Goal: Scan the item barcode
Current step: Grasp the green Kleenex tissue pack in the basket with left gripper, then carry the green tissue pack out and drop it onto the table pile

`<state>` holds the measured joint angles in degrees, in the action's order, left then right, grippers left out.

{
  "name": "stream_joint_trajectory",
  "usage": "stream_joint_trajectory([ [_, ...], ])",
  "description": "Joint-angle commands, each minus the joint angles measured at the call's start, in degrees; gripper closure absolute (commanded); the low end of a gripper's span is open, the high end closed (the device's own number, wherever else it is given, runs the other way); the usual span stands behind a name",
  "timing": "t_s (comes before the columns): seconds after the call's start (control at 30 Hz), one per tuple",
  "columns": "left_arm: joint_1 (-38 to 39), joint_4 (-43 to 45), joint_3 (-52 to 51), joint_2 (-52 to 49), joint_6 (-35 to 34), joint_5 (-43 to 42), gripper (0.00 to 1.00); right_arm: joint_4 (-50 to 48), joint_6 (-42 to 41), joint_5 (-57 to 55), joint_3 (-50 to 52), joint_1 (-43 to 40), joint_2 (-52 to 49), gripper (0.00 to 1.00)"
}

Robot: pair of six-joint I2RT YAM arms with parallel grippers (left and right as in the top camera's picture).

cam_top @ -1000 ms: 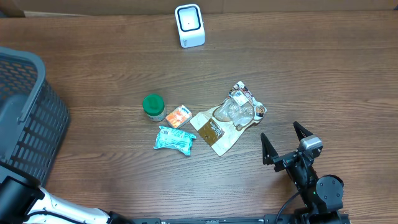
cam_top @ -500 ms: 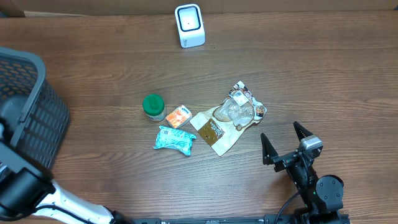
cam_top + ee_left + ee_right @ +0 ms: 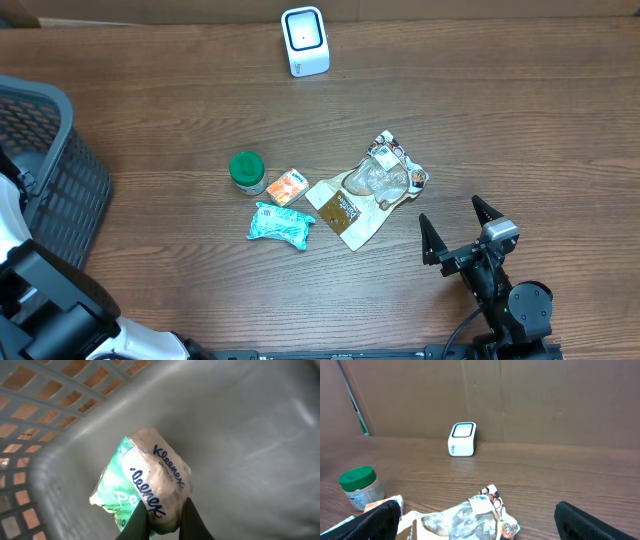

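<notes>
— Grey basket (image 3: pixel 240 435): what's inside?
— Tissue pack (image 3: pixel 150 480), with the left gripper (image 3: pixel 165 506) pinched on its edge.
— Right gripper (image 3: pixel 449 210)?
— Jaws wide apart, empty, near the snack bags (image 3: pixel 385 175).

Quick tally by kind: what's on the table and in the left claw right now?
Jars: 1, green-lidded jar
Packets on the table: 3, orange packet, teal packet, brown-and-clear pouch
Tissue packs: 1, Kleenex pack in the left claw
Scanners: 1, white scanner
Total: 6
</notes>
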<state>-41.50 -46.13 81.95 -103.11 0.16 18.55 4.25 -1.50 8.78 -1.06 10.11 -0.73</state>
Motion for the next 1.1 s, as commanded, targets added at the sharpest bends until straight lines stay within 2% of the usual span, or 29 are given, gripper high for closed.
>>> stream_joint_trajectory([
  [0.0,-0.09,-0.63,-0.24,4.74,-1.01,-4.39,0.96,-0.26,-0.04,0.09,0.59,-0.22,0.5,0.0],
  [0.27,0.09,-0.39,0.66,18.36,-1.07,-5.16,0.96,-0.26,-0.02,0.09,0.59,-0.22,0.5,0.0],
  [0.43,4.37,-1.09,0.72,29.07,-2.16,-9.73,0.96,-0.26,-0.02,0.09,0.59,-0.22,0.5,0.0],
  [0.63,18.23,-4.09,0.72,40.98,-5.79,-10.97,0.96,-0.26,-0.02,0.09,0.59,0.28,0.5,0.0],
  [0.77,31.5,-8.46,0.7,45.53,-13.07,-11.15,0.96,-0.26,-0.04,0.09,0.59,0.28,0.5,0.0],
  [0.9,43.47,-13.18,0.68,45.7,-18.36,-11.1,0.96,-0.26,-0.04,0.09,0.59,0.26,0.5,0.0],
  [1.07,55.3,-18.36,0.63,40.83,-23.06,-11.1,0.96,-0.26,-0.02,0.07,0.59,0.26,0.5,0.0],
])
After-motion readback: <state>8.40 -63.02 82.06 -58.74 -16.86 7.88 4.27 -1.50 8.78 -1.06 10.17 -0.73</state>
